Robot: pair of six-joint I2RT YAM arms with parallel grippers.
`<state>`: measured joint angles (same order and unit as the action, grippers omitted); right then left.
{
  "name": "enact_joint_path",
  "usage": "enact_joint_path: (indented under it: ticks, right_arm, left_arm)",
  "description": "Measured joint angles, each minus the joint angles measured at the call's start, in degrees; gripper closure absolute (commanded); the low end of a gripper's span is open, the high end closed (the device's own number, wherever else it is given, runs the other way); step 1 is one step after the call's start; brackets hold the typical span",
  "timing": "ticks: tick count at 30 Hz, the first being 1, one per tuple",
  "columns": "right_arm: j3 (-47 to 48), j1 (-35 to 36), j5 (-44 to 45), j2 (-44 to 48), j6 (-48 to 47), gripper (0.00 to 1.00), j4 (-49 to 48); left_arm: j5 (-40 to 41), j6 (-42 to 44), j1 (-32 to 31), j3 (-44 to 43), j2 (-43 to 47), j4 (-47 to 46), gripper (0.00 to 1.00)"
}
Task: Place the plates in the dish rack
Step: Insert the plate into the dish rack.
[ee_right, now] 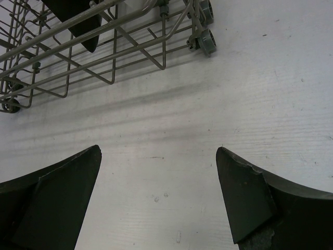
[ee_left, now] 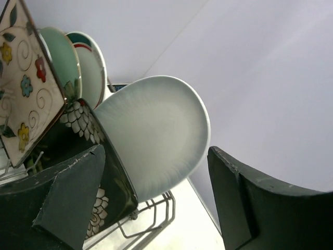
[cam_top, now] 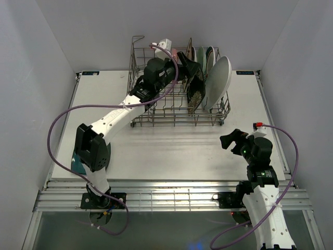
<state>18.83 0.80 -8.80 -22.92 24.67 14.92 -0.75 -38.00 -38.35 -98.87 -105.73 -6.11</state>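
Two grippers are in view, and both have their fingers spread wide with nothing pinched. The left gripper (ee_left: 156,150) reaches into the dish rack (cam_top: 156,112). Straight ahead of it, seen between its fingers, the large white oval plate (ee_left: 156,130) stands on edge. Just beyond its left finger (ee_left: 67,198) stands a black floral square plate (ee_left: 112,182); whether the two touch cannot be told. Further to that side stand a cream floral square plate (ee_left: 26,88), a mint plate (ee_left: 60,57) and a white green-rimmed plate (ee_left: 91,62), all upright in the rack. A dark teal plate (cam_top: 74,165) lies on the table (cam_top: 171,151) well behind this gripper, mostly hidden under the arm's elbow.

The right gripper (ee_right: 158,151) hangs over bare table, with the rack's near corner ahead of it and to its left, well apart from its fingers.
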Motion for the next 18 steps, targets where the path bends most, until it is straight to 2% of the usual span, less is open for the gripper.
enact_joint_path:
  ticks: [3, 18]
  right_arm:
    - [0.0, 0.0, 0.0, 0.0, 0.0, 0.04, 0.0]
    - [0.0, 0.0, -0.6, 0.0, 0.0, 0.04, 0.0]
  left_arm:
    - [-1.9, 2.4, 0.0, 3.7, 4.4, -2.1, 0.02]
    - [-4.9, 17.6, -0.1, 22.1, 27.9, -5.6, 0.02]
